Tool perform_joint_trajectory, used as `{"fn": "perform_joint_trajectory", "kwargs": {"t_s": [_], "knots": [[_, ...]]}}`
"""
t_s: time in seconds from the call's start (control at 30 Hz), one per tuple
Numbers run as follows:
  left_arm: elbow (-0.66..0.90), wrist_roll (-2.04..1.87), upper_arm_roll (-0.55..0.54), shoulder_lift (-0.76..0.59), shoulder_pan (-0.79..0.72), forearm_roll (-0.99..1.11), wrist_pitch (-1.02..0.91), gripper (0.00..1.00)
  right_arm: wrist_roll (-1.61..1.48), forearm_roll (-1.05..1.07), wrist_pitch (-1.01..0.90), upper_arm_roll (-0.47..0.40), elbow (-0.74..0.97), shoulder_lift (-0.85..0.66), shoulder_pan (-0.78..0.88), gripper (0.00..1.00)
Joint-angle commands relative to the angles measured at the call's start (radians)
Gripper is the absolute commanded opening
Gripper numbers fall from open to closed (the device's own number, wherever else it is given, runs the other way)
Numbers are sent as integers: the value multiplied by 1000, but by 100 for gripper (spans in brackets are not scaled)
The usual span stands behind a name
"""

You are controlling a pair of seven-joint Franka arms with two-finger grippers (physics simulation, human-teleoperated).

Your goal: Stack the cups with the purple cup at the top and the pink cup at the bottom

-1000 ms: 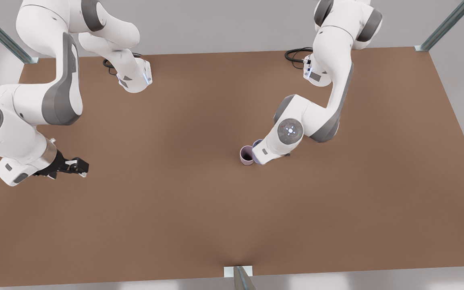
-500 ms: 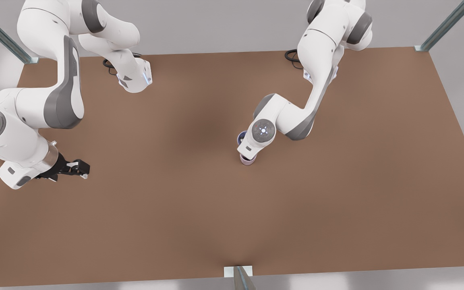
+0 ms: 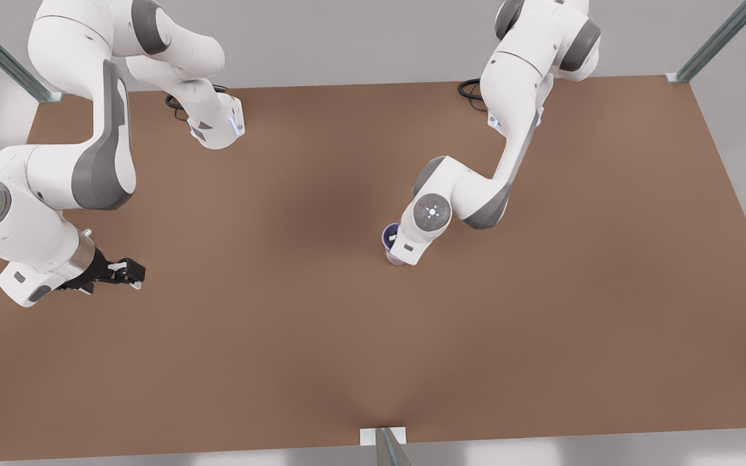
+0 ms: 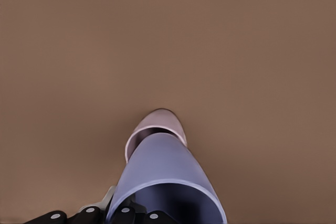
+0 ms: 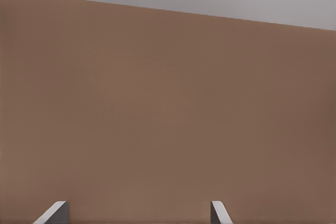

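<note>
The purple cup (image 4: pixel 163 171) is gripped at its rim, with my left gripper (image 4: pixel 123 214) shut on its wall. Its base meets the mouth of the pink cup (image 4: pixel 157 121), which stands upright on the table; how deep it sits I cannot tell. In the front view the purple cup (image 3: pixel 390 234) peeks out beside the left arm's hand, and a sliver of the pink cup (image 3: pixel 395 261) shows beneath it. My right gripper (image 3: pixel 132 272) waits open and empty at the front view's left, its fingertips (image 5: pixel 55 211) spread over bare table.
The brown table (image 3: pixel 541 310) is bare around the cups. Metal frame posts (image 3: pixel 386 446) stand at its edges and corners. The two arm bases and their cables (image 3: pixel 476 87) sit along the far edge.
The left arm carried the purple cup from beside the pink cup toward the front view's left and over it, then brought it down at the pink cup's mouth. The right arm barely moved.
</note>
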Motion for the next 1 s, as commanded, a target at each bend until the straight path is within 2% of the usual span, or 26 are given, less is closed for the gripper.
{"fn": "perform_joint_trajectory", "kwargs": {"t_s": [0.0,0.77,0.8,0.87,0.97], "knots": [[-5,-117,0,-2,0,-2,18,21,-11,0,6,1,0,-2,1,100],[-39,-119,-2,14,0,-7,32,21,-8,0,12,1,4,12,0,100],[-39,-119,-2,15,0,-8,33,28,-8,2,12,-1,4,12,0,100],[-39,-119,-2,15,0,-7,33,32,-14,0,12,-1,6,9,0,100],[-39,-119,-2,15,-1,-8,33,33,-13,0,12,1,4,11,0,100]]}}
